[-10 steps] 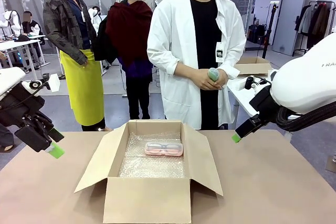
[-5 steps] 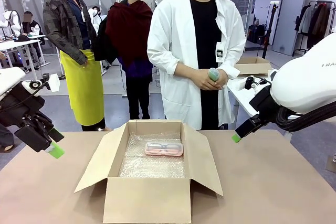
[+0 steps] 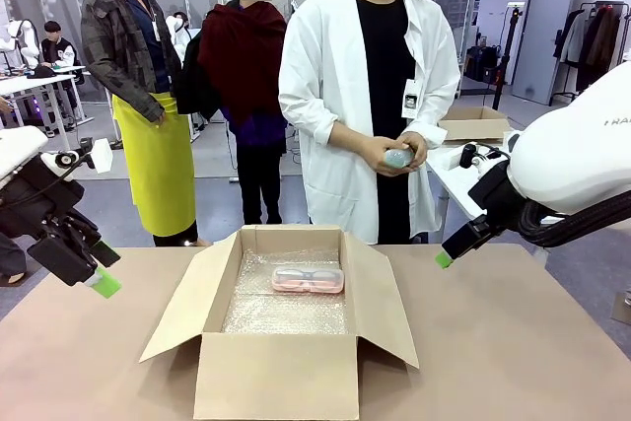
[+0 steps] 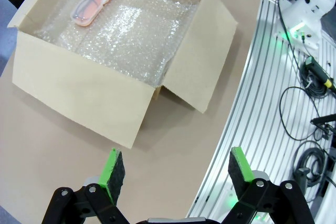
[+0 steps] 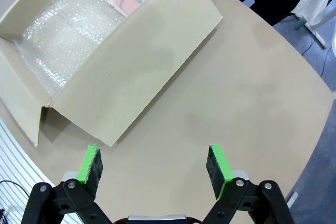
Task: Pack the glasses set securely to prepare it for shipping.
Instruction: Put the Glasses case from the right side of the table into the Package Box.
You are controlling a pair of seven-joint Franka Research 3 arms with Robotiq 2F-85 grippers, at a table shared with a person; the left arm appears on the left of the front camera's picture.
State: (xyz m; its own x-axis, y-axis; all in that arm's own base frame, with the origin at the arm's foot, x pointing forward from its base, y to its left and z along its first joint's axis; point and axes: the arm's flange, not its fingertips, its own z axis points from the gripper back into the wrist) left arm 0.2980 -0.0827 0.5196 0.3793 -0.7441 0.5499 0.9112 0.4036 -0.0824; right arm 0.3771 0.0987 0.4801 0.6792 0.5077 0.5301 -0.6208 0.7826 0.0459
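Left gripper [image 4: 176,174]: released, jaws spread wide, nothing between the green pads [image 4: 111,167]. We see it hanging above the bare table [image 4: 63,156], just off the near left corner of the cardboard box [image 4: 79,90]. A slotted aluminium frame with cables [image 4: 273,103] runs along the table edge beside it.

Right gripper [image 5: 155,167]: also released and empty. It hangs above the table beside the box's right flap [image 5: 136,61], not touching it.

The box sits open mid-table with all four flaps folded outward, and we see its floor lined with bubble wrap [image 3: 286,315].

The pink case [image 3: 308,280] lies flat on the wrap at the far end of the box, with its long side along the far wall. It looks closed, and dark-framed glasses show through the lid.

Past the far edge of the table a person in a white coat [image 3: 325,96] stands facing us. Both hands [image 3: 380,152] are at waist height, wrapped around the mint green case [image 3: 398,157], which is well apart from the box and from both grippers. We cannot tell what is inside it from here.

Farther back we see two clothed mannequins standing, and a second open carton [image 3: 475,125] on a side table at right.
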